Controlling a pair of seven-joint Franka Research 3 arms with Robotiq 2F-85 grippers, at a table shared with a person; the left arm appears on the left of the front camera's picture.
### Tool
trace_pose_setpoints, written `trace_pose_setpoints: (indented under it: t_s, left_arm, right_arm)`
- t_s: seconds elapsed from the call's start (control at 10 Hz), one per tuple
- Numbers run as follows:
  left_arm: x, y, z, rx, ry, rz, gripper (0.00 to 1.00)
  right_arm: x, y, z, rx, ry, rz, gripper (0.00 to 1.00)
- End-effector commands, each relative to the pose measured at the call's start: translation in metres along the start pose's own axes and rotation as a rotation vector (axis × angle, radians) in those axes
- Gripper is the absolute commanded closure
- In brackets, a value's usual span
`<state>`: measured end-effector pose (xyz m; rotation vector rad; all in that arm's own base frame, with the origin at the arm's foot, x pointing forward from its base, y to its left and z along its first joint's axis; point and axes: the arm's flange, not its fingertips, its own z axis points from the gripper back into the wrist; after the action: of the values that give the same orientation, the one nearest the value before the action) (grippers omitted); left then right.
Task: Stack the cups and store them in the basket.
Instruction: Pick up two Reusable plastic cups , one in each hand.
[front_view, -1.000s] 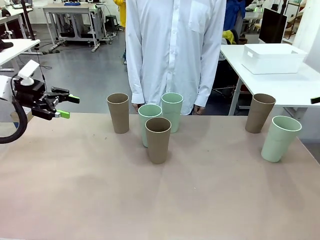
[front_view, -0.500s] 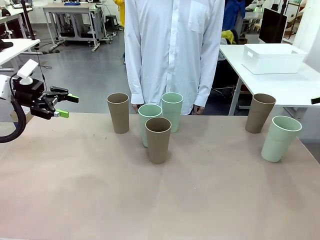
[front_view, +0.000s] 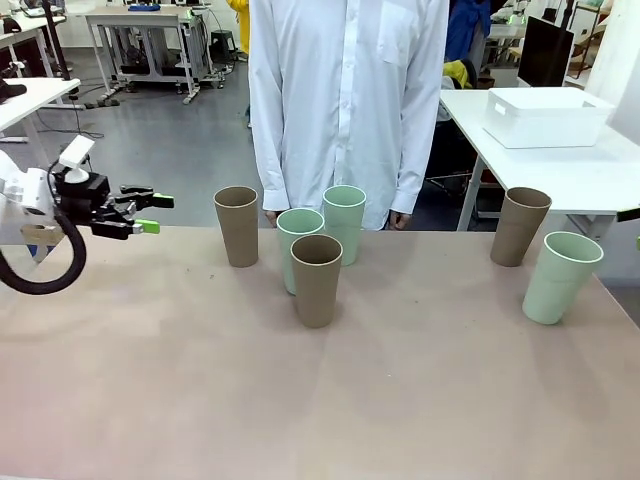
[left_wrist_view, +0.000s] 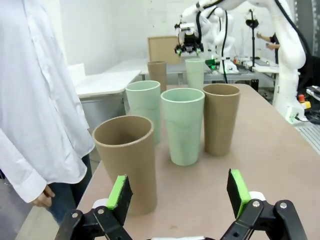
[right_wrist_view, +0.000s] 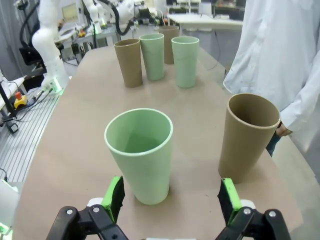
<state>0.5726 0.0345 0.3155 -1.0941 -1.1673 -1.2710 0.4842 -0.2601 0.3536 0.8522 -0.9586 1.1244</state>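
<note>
Six cups stand upright on the table. In the middle are a tan cup (front_view: 237, 226), two mint cups (front_view: 299, 243) (front_view: 344, 222) and a front tan cup (front_view: 316, 280). At the right stand a tan cup (front_view: 520, 226) and a mint cup (front_view: 560, 277). The white basket (front_view: 546, 117) sits on a separate table at the back right. My left gripper (front_view: 155, 214) hovers open left of the leftmost tan cup (left_wrist_view: 125, 160), holding nothing. My right gripper (right_wrist_view: 171, 196) is open just short of the right mint cup (right_wrist_view: 141, 152), with the tan cup (right_wrist_view: 247, 137) beside it.
A person in a white shirt (front_view: 345, 100) stands at the far edge behind the middle cups, hands hanging down. The near half of the tabletop (front_view: 300, 400) is bare. The other arm (left_wrist_view: 189, 42) shows far off in the left wrist view.
My left gripper has moved right toward the leftmost tan cup and levelled out, still open. The cups have not moved.
</note>
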Motion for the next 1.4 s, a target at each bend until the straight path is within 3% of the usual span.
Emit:
trace_pose_setpoints:
  t_s: [0.0,0.8,1.3]
  left_arm:
    - [-0.008,0.024,-0.007,-0.015,-0.063,-0.013,0.0]
    - [-0.055,0.044,-0.035,-0.01,-0.116,0.049,0.0]
    - [-0.062,0.039,-0.036,-0.012,-0.104,0.05,0.0]
  right_arm:
    - [-0.022,0.0,-0.011,0.018,-0.098,0.053,0.0]
    - [-0.085,0.015,-0.065,0.123,-0.245,-0.023,0.0]
    - [-0.088,0.013,-0.066,0.129,-0.21,-0.055,0.0]
